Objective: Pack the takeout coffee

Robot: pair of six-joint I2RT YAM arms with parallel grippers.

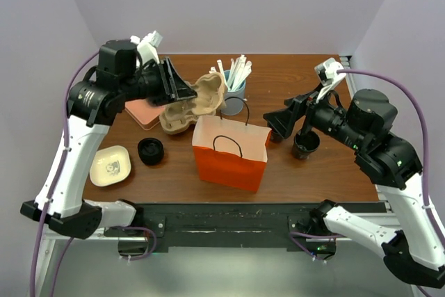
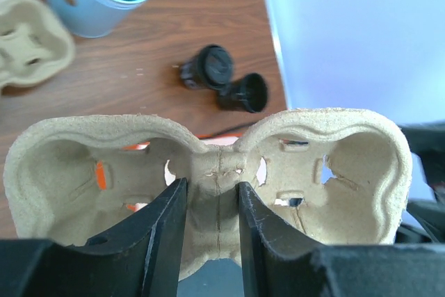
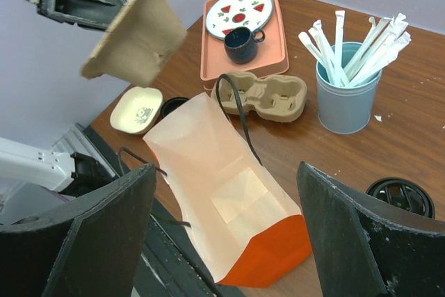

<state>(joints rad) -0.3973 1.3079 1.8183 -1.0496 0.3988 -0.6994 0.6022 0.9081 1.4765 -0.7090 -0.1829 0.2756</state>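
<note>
My left gripper (image 1: 186, 90) is shut on the middle ridge of a brown pulp cup carrier (image 1: 211, 92), holding it in the air above the back of the table. In the left wrist view the fingers (image 2: 163, 231) pinch the carrier (image 2: 215, 172) between its two cup wells. The orange paper bag (image 1: 229, 151) stands open near the front middle. My right gripper (image 1: 278, 123) is open beside the bag's right edge, and its wrist view looks down into the bag (image 3: 229, 199). Two black coffee cups (image 1: 306, 144) (image 1: 276, 135) stand right of the bag.
A second carrier (image 1: 177, 117) lies on the table left of the bag. Behind it stands a blue cup of straws (image 1: 234, 87). A pink tray (image 3: 243, 39) with a plate and a dark mug lies at the back left. A black lid (image 1: 150, 151) and a white dish (image 1: 111, 165) lie front left.
</note>
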